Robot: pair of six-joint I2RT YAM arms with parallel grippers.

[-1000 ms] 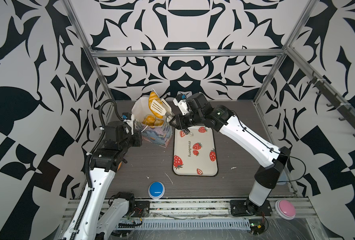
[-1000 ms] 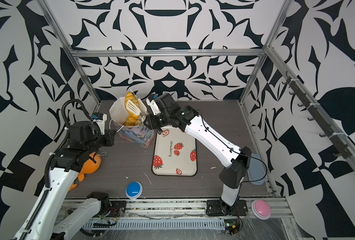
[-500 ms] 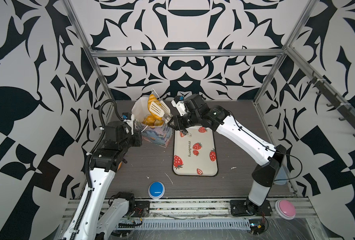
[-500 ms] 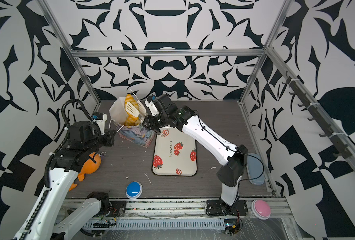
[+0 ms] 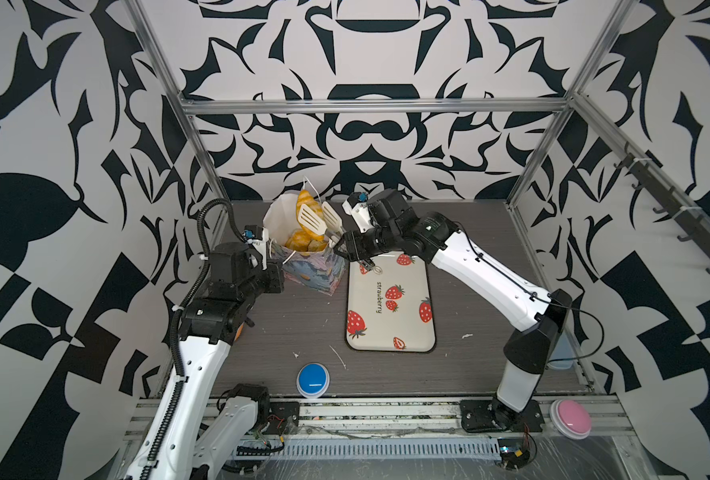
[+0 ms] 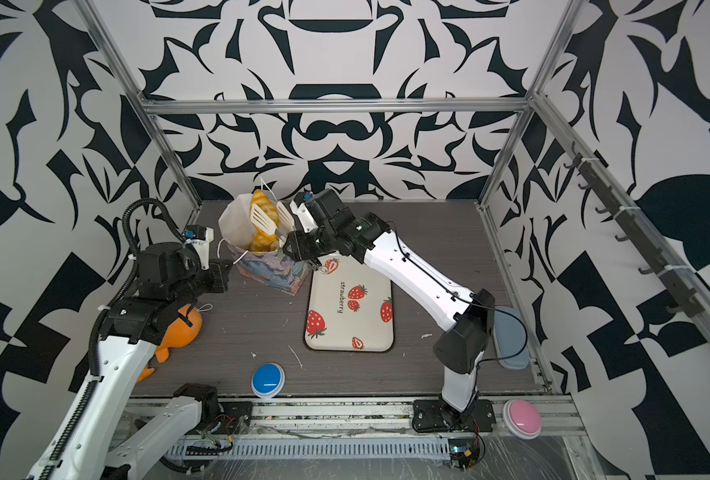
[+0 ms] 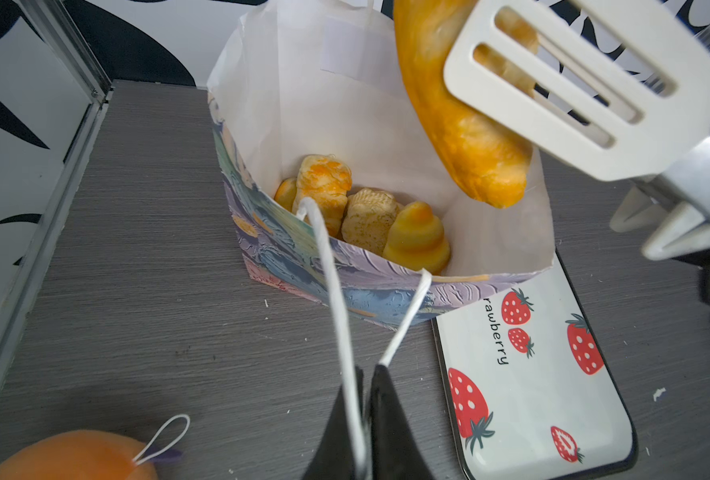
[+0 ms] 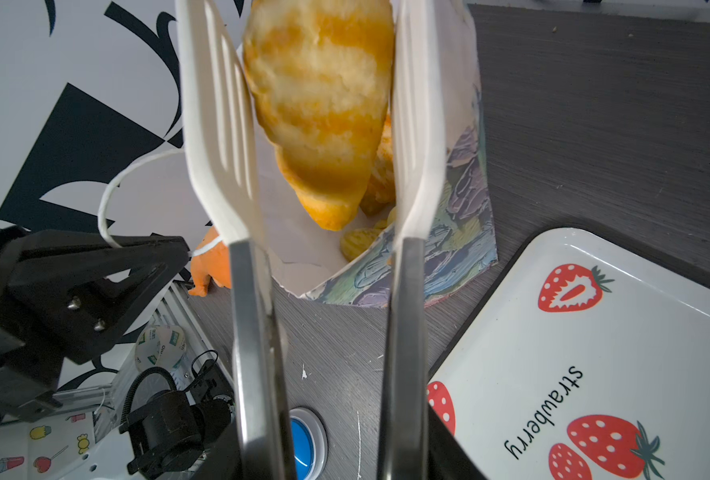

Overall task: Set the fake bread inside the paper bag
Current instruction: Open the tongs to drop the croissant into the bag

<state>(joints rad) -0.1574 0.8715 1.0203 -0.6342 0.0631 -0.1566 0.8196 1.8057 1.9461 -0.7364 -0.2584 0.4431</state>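
White paper bag [image 5: 315, 272] stands in both top views, mouth open, a strawberry tray [image 5: 390, 328] just beside it. Above the bag's mouth the right gripper [image 5: 347, 249] clasps tongs [image 5: 311, 220], a croissant [image 5: 304, 200] between their blades. Left wrist view: the left gripper [image 7: 369, 374] is pinched narrow on the bag's cord handle [image 7: 332, 299]; other pastries [image 7: 365, 224] lie inside the bag. Right wrist view: the blades stand apart around the croissant; whether they press it I cannot tell.
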